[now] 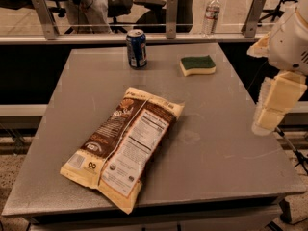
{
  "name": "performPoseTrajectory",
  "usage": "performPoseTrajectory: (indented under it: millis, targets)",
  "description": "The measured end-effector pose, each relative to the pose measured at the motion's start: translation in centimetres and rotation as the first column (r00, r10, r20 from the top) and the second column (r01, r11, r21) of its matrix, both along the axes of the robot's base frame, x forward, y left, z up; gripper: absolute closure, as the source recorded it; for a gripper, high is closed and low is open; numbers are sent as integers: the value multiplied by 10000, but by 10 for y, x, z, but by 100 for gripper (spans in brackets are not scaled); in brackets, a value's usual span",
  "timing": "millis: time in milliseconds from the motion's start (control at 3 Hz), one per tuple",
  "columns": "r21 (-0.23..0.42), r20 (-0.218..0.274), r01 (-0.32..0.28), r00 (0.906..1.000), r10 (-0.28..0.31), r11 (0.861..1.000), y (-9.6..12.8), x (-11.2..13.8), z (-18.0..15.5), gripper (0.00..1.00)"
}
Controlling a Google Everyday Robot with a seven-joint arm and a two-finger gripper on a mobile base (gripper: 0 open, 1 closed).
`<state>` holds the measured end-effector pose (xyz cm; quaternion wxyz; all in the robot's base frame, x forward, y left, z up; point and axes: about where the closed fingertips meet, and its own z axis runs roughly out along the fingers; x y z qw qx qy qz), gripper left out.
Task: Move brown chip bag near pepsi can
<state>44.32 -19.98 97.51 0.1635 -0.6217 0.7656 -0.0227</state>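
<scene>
Judging by how things lie, the task has barely begun. The large crinkly dark-brown-and-cream chip bag point(125, 146) lies flat on the near left of the grey worktop point(226, 143). It is well apart from the small blue pepsi can point(136, 48), which stands upright at the far edge. The robot's cream-coloured gripper point(269, 112) hangs at the worktop's right side, touching nothing; it is wide open. Reaching, grasping and carrying the bag farther back all seem left to do.

Dim warm light, pincer point(267, 118) pale at right edge
</scene>
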Motion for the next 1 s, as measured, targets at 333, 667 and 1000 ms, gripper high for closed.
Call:
performPoseTrajectory:
  millis: [333, 667, 1000]
  targets:
    - [52, -82, -694, 9976, 694, 9976, 29, 17, -10, 0]
    - [35, -118, -1369, 9905, 1369, 9906, 56, 33, -21, 0]
    - [-96, -275, -2183, 9756, 2180, 9758, 82, 47, -36, 0]
